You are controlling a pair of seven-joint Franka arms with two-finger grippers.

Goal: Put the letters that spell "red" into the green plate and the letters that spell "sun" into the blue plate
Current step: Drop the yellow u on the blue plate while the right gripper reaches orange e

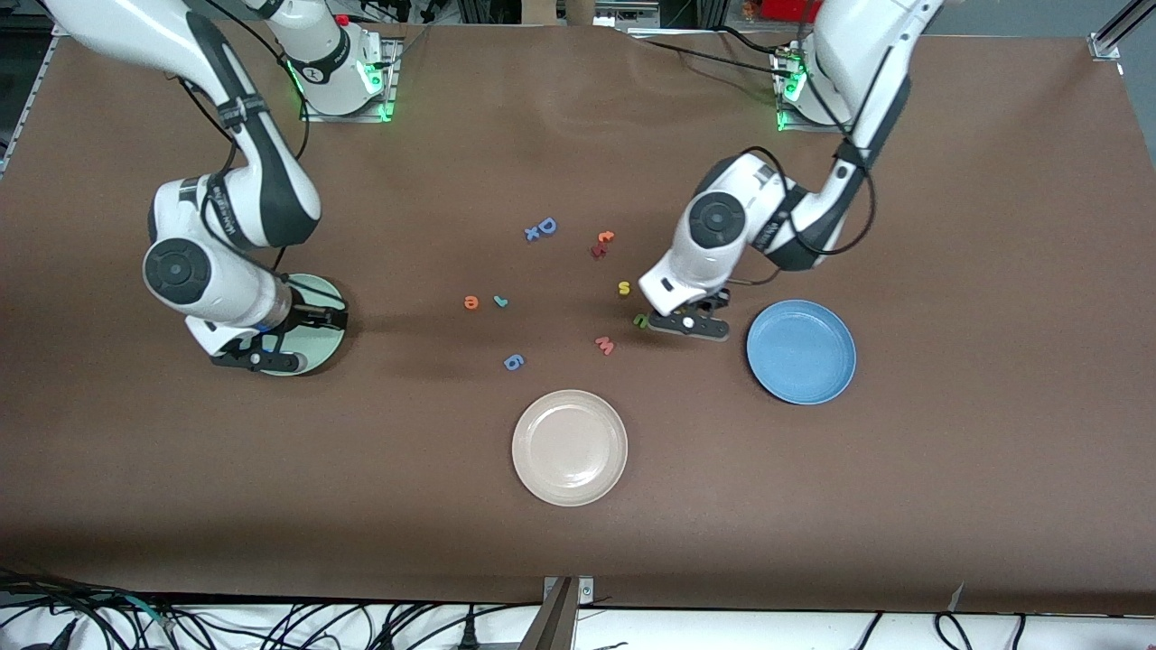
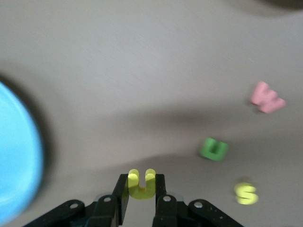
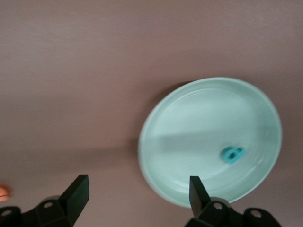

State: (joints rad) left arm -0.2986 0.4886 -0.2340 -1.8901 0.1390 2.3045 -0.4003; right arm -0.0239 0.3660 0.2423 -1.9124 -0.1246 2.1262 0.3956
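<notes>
My left gripper (image 2: 141,182) is shut on the yellow u (image 2: 142,190), low over the table between the green n (image 1: 641,320) and the blue plate (image 1: 801,352). The yellow s (image 1: 623,288) lies beside the n. The left wrist view shows the n (image 2: 214,149), the s (image 2: 245,193) and the blue plate's rim (image 2: 19,156). My right gripper (image 3: 138,184) is open over the edge of the green plate (image 3: 203,113), and the teal d (image 3: 232,154) lies in that plate. The orange e (image 1: 470,301) and teal r (image 1: 499,301) lie mid-table.
A beige plate (image 1: 569,447) sits nearest the front camera. A pink w (image 1: 604,344) and a blue g (image 1: 513,362) lie a little farther from the camera than that plate. A blue D (image 1: 546,226) and an orange and red pair (image 1: 601,244) lie nearer the robots' bases.
</notes>
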